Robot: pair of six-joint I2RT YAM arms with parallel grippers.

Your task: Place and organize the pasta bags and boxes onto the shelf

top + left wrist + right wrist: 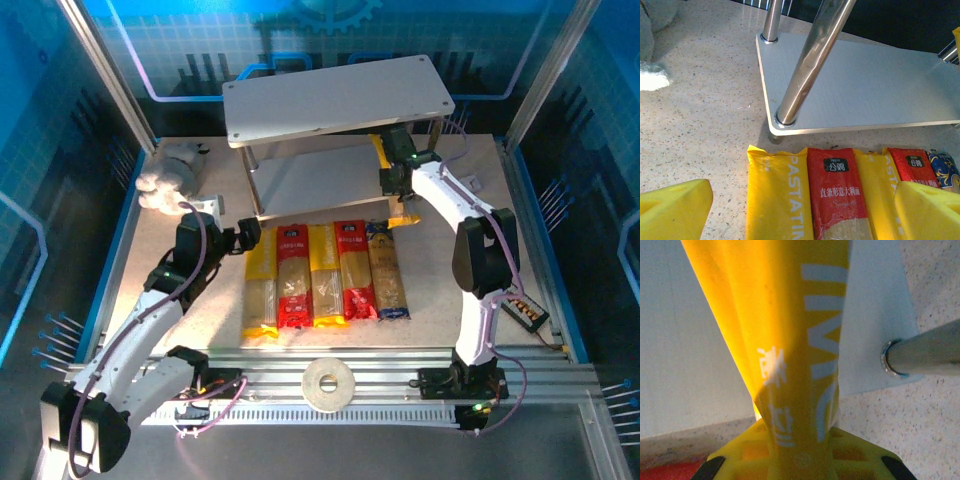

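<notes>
Hovering at the left end of the row, the left pincer [247, 240] stood wide, its yellow fingers [675, 212] well apart above the shelf-side ends of the packs. Five packs lay flat and side by side on the tabletop [200, 300], just in front of the shelf [335, 95]. From the left they were a yellow pack [262, 290], a red pack [295, 278], a second yellow pack [325, 278], a second red pack [355, 268] and a clear pack with a dark blue end [388, 272]. At the right end of the lower board [680, 340], the right pincer [392, 180] was clamped on the third yellow pack [800, 340]. That pack reached out over the grey board beside a shiny metal leg [925, 352]. Whether it touched the board I could not tell.
</notes>
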